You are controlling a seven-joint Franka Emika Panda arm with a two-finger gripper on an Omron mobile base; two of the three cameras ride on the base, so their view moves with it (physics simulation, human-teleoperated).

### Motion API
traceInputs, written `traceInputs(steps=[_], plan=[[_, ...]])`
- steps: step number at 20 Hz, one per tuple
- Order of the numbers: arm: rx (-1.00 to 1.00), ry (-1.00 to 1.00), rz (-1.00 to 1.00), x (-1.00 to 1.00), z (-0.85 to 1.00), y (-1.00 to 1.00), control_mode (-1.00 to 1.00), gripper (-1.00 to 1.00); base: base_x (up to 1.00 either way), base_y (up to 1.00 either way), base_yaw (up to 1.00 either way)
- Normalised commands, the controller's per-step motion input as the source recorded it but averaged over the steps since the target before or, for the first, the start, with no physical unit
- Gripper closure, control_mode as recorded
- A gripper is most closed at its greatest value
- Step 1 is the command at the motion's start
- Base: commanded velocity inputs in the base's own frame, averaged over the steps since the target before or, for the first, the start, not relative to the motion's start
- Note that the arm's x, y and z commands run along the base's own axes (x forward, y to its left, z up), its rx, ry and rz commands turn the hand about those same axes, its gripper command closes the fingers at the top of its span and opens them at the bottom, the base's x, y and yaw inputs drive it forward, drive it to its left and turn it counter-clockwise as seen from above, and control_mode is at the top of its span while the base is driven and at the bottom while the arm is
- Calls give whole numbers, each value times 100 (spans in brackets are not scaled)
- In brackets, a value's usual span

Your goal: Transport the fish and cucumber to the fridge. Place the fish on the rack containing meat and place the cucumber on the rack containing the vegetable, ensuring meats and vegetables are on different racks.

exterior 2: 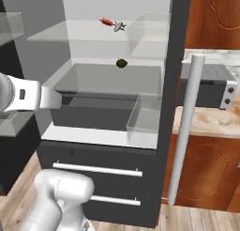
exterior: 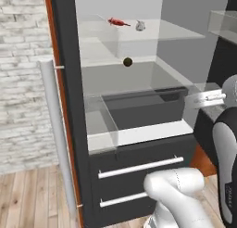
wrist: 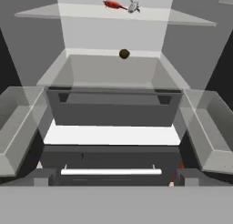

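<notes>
A: What's on the rack containing meat (wrist: 182, 16)?
B: It's a pale, see-through flat shelf. The slim red meat (exterior: 118, 22) with pointed ends lies there, and the speckled silvery fish (exterior: 140, 25) sits just beside it.

A: And lower down in the fridge (exterior: 69, 83)?
B: The vegetable (wrist: 124, 53), a small round olive-brown ball, rests at the back of the next shelf.

A: The jaws?
B: Spread wide, empty; the gripper (wrist: 113, 178) faces the open white interior, with its tips partly cut off at the hand view's bottom.
</notes>
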Motion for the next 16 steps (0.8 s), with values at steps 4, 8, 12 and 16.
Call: traceInputs(steps=[4,8,12,16], plan=[[0,0,0,0,0,0,100,-100,-100,9,1],[0,0,0,0,0,0,100,-100,-100,75,8],[0,0,0,0,0,0,100,-100,-95,100,4],[0,0,0,0,0,0,100,-100,-100,97,-2]])
